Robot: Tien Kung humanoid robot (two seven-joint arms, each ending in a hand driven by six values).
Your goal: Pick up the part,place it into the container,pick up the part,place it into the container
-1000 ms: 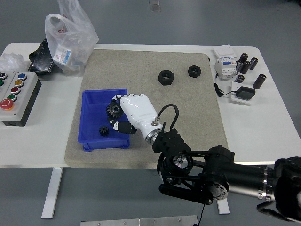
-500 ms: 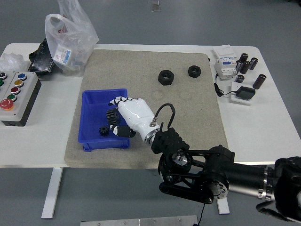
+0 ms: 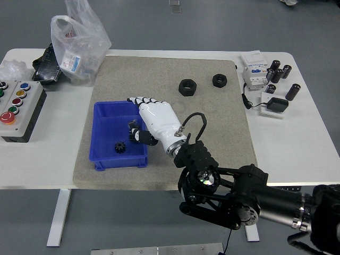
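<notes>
- Your right hand (image 3: 154, 119) hangs over the blue container (image 3: 106, 155), fingers spread, holding nothing.
- Two gears (image 3: 119, 146) lie below it, likely dropped in.

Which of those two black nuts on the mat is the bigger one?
The left nut, which lies nearer the blue bin and the robot's white hand. The right nut, closer to the mat's far right corner, looks smaller.

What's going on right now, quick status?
Right hand open over blue bin, holding nothing. Two gears in bin. Two black nuts on mat. Nothing in the way.
</notes>
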